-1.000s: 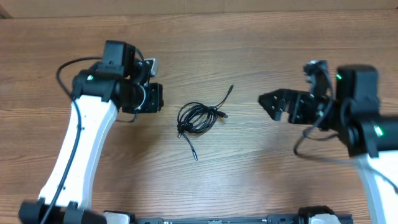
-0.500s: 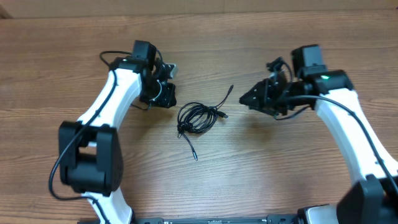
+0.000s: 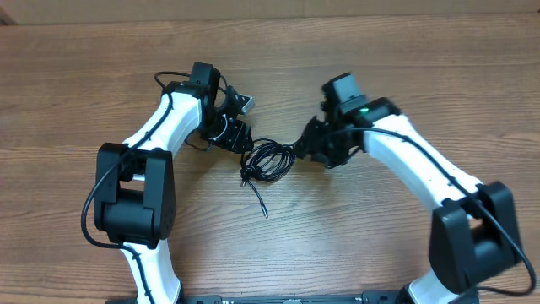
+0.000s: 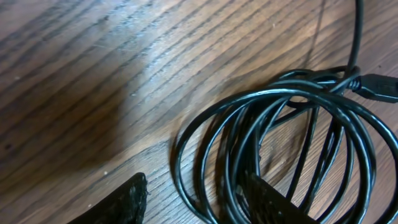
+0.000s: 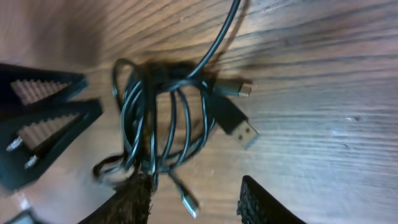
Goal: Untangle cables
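Note:
The cables lie in one small black coil at mid-table, with a loose tail running toward the front. My left gripper is at the coil's left rim. In the left wrist view it stands open, several strands of the coil passing between its jaws. My right gripper sits at the coil's right rim. The right wrist view shows it open, with a small plug end between its jaws and the coil just beyond, a larger flat plug beside it.
The wooden table carries nothing else. Both white arms reach in from the front corners and curve toward the middle. The left gripper's ridged pads show at the left of the right wrist view, close to the coil.
Both arms have swung in from the sides to the coil. The left gripper has gone from shut to open. The right gripper's jaws have narrowed from wide open.

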`<state>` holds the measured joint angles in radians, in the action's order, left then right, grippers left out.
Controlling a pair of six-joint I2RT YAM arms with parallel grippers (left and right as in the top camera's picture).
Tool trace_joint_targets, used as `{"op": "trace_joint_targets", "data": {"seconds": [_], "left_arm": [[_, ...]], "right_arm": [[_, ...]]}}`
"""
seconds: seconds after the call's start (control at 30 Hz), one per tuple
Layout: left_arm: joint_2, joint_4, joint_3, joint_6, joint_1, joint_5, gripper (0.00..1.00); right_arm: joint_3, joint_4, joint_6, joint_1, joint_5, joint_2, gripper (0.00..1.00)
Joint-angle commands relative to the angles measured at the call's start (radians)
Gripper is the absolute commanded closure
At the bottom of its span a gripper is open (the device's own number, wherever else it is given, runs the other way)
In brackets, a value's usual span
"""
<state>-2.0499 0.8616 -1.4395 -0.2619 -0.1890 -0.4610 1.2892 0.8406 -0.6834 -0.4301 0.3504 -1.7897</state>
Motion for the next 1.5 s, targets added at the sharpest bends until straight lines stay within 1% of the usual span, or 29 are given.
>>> {"op": "trace_joint_targets", "data": {"seconds": [0.0,0.13,0.2,0.27,0.33,0.43,0.5,0.53,0.57,0.63,0.67,0.77,0.83,0.9,1.0,1.07,1.13,1.17,1.23,1.27,1.3,1.33,1.37,1.4,1.43,1.47], "left_arm": [[-0.011,-0.004,-0.002,-0.034,-0.024,-0.029,0.48],[-0.011,-0.003,-0.002,-0.034,-0.038,-0.029,0.43],[-0.011,-0.004,-0.002,-0.034,-0.044,-0.026,0.43],[-0.011,-0.005,-0.002,-0.033,-0.048,-0.018,0.43],[-0.011,-0.008,-0.002,-0.030,-0.049,-0.001,0.48],[-0.011,-0.011,-0.002,-0.030,-0.049,0.001,0.50],[-0.011,-0.015,-0.002,-0.030,-0.049,0.001,0.54],[-0.011,-0.018,-0.002,-0.030,-0.049,0.001,0.54],[-0.011,-0.021,-0.002,-0.030,-0.049,0.001,0.55],[-0.011,-0.025,-0.002,-0.030,-0.049,0.001,0.54],[-0.011,-0.025,-0.002,-0.030,-0.049,0.002,0.52],[-0.011,-0.026,-0.002,-0.030,-0.049,0.001,0.39],[-0.011,-0.026,-0.002,-0.029,-0.049,0.005,0.35],[-0.011,-0.029,-0.002,-0.011,-0.049,0.042,0.37],[-0.011,-0.036,-0.002,0.048,-0.049,0.134,0.35],[-0.011,-0.036,-0.002,0.061,-0.049,0.156,0.33],[-0.011,-0.036,-0.002,0.061,-0.049,0.158,0.32],[-0.011,-0.036,-0.002,0.061,-0.049,0.158,0.33],[-0.011,-0.036,-0.002,0.061,-0.047,0.158,0.38],[-0.011,-0.036,-0.002,0.064,-0.047,0.158,0.40],[-0.011,-0.037,-0.002,0.073,-0.047,0.158,0.44],[-0.011,-0.038,-0.002,0.084,-0.047,0.158,0.46],[-0.011,-0.040,-0.002,0.089,-0.047,0.158,0.48],[-0.011,-0.043,-0.002,0.102,-0.047,0.158,0.50],[-0.011,-0.047,-0.002,0.110,-0.047,0.158,0.53],[-0.011,-0.051,-0.002,0.117,-0.047,0.158,0.63]], "right_arm": [[0.019,-0.043,-0.116,-0.056,-0.100,-0.048,0.54],[0.019,-0.110,-0.148,-0.100,-0.105,-0.088,0.54],[0.019,-0.134,-0.158,-0.117,-0.122,-0.101,0.54],[0.019,-0.145,-0.159,-0.130,-0.157,-0.113,0.55],[0.019,-0.145,-0.159,-0.139,-0.189,-0.127,0.58],[0.019,-0.145,-0.158,-0.144,-0.193,-0.153,0.74],[0.019,-0.144,-0.158,-0.147,-0.193,-0.165,0.87],[0.019,-0.145,-0.158,-0.146,-0.194,-0.166,0.92],[0.019,-0.145,-0.156,-0.146,-0.201,-0.167,0.96],[0.019,-0.153,-0.129,-0.143,-0.208,-0.167,0.96],[0.019,-0.159,-0.111,-0.140,-0.208,-0.167,0.96],[0.019,-0.198,-0.034,-0.123,-0.183,-0.167,0.96],[0.019,-0.256,0.068,-0.113,-0.135,-0.167,0.96],[0.019,-0.314,0.127,-0.113,-0.111,-0.167,0.96],[0.019,-0.430,0.193,-0.126,-0.110,-0.168,0.96],[0.019,-0.498,0.216,-0.141,-0.110,-0.168,0.96],[0.019,-0.550,0.222,-0.155,-0.114,-0.168,0.96],[0.019,-0.571,0.222,-0.160,-0.114,-0.168,0.96],[0.019,-0.581,0.222,-0.164,-0.126,-0.168,0.96],[0.019,-0.576,0.222,-0.164,-0.140,-0.168,0.94],[0.021,-0.560,0.223,-0.161,-0.152,-0.167,0.87],[0.029,-0.537,0.225,-0.153,-0.148,-0.164,0.82],[0.045,-0.502,0.225,-0.142,-0.137,-0.162,0.80],[0.087,-0.433,0.225,-0.124,-0.120,-0.157,0.78],[0.128,-0.371,0.225,-0.112,-0.121,-0.156,0.76],[0.169,-0.310,0.225,-0.101,-0.121,-0.156,0.75]]}}
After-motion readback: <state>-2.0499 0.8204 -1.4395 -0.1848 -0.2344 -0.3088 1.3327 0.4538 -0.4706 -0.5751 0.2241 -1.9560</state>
